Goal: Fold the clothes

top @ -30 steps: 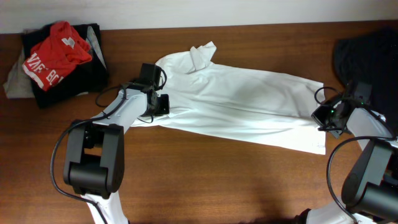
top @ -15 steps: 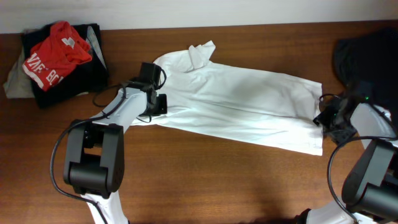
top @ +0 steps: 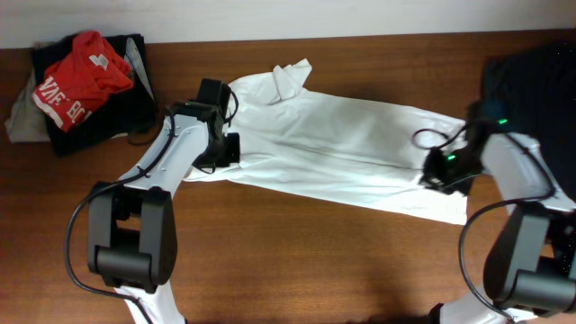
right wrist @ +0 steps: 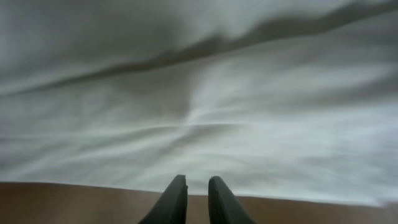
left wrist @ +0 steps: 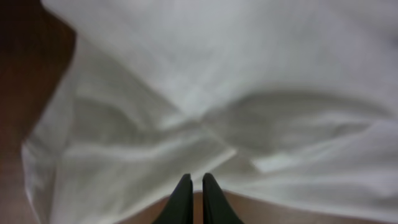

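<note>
The clothes here are chiefly a white collared shirt (top: 342, 144) spread lengthwise across the table, collar (top: 292, 76) at the back left. My left gripper (top: 225, 148) sits at the shirt's left edge. In the left wrist view its jaws (left wrist: 193, 178) are pressed nearly together, their tips above the rumpled white cloth (left wrist: 249, 74), hovering over its edge. My right gripper (top: 438, 171) rests over the shirt's right end. In the right wrist view its jaws (right wrist: 197, 180) stand a narrow slit apart, tips above the hem of the white fabric (right wrist: 199, 93).
A red garment with white lettering (top: 81, 76) lies on a black one (top: 135, 99) at the back left, with grey cloth (top: 20, 121) beside it. A dark garment (top: 531, 81) fills the back right corner. Bare brown tabletop (top: 315, 261) runs along the front.
My right gripper opened, slid left from beyond the shirt's right end to above the hem, and is closing again. The left gripper stayed shut and rose slightly.
</note>
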Robot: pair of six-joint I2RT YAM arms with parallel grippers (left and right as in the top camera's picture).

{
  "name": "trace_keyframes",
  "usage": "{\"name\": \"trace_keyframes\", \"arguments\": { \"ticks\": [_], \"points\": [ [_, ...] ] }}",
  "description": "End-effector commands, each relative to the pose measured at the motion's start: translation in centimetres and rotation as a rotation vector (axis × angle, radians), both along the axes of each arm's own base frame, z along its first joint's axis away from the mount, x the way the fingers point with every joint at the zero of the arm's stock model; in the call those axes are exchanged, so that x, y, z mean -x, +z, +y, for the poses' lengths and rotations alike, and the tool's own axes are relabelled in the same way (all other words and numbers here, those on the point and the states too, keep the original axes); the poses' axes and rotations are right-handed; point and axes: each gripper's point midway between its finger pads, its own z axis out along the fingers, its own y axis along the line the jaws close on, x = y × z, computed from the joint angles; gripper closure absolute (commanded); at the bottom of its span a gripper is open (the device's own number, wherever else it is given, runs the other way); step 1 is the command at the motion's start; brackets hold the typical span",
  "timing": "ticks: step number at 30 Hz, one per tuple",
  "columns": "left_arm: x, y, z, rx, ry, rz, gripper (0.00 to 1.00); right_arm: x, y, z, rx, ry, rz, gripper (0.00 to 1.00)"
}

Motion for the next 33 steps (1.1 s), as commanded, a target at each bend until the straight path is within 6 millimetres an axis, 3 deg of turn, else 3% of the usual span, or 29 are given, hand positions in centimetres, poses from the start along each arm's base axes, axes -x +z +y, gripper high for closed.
{"name": "trace_keyframes", "arguments": {
  "ticks": [1, 4, 11, 14, 18, 25, 33],
  "points": [
    [1.1, -0.7, 0.2, -0.01, -0.008, 0.057, 0.94, 1.2, -1.9, 2.4, -0.018, 0.008, 0.027, 0.83],
    [0.7, -1.8, 1.8, -0.07, 0.015, 0.063, 0.94, 1.3, -3.0, 2.5, -0.015, -0.006, 0.014, 0.83],
    [1.1, -6.5, 4.4, -0.083, 0.077, 0.164, 0.99, 2.6, -4.4, 1.1, 0.068, -0.042, 0.069, 0.85],
    [1.7, -7.6, 5.7, -0.086, 0.11, 0.207, 0.99, 3.7, -4.9, 0.2, 0.12, -0.107, 0.119, 0.96],
    [2.6, -7.5, 7.2, -0.086, 0.173, 0.251, 0.99, 5.0, -5.7, -0.1, 0.145, -0.155, 0.164, 0.96],
    [4.7, -6.9, 9.2, -0.093, 0.328, 0.334, 0.99, 5.1, -5.7, -0.4, 0.163, -0.178, 0.172, 0.96],
    [8.4, -4.6, 9.4, -0.107, 0.385, 0.473, 0.99, 7.5, -5.5, -2.0, 0.274, -0.262, 0.274, 0.96]
  ]
}}
